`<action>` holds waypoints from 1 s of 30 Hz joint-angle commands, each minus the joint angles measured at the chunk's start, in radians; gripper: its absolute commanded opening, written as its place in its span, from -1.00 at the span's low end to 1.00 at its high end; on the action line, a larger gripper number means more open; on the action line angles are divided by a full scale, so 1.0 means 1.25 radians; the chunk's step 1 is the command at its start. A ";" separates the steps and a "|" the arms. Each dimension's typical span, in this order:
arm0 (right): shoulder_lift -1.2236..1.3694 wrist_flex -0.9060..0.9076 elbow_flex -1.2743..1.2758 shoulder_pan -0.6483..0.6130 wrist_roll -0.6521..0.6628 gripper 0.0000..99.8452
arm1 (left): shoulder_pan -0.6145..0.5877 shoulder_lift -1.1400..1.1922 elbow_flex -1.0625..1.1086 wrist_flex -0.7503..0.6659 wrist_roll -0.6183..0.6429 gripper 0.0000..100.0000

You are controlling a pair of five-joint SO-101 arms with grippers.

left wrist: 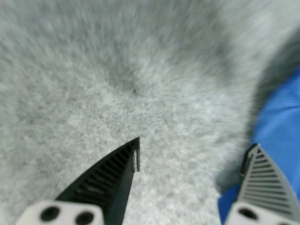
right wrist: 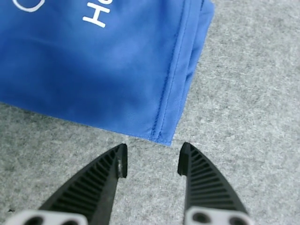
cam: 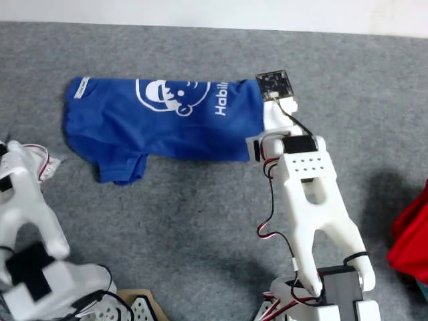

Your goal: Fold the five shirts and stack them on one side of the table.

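Our right gripper (right wrist: 152,159) sits nearest, its claw parted a moderate way with nothing between the fingers, just off the hem corner of the blue shirt (cam: 167,127). That shirt lies flat on the grey table (cam: 200,227), white print up, one sleeve sticking out from its near edge. Our left gripper (left wrist: 193,154) is spread wide and empty over bare grey felt, just beside an edge of the shirt. We see a red cloth (cam: 409,241) well apart from the shirt, beyond its hem end.
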 commanded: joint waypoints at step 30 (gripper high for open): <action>-0.034 -0.012 0.013 -0.008 -0.012 -0.64 | 0.269 -0.063 0.274 -0.340 -0.002 -0.38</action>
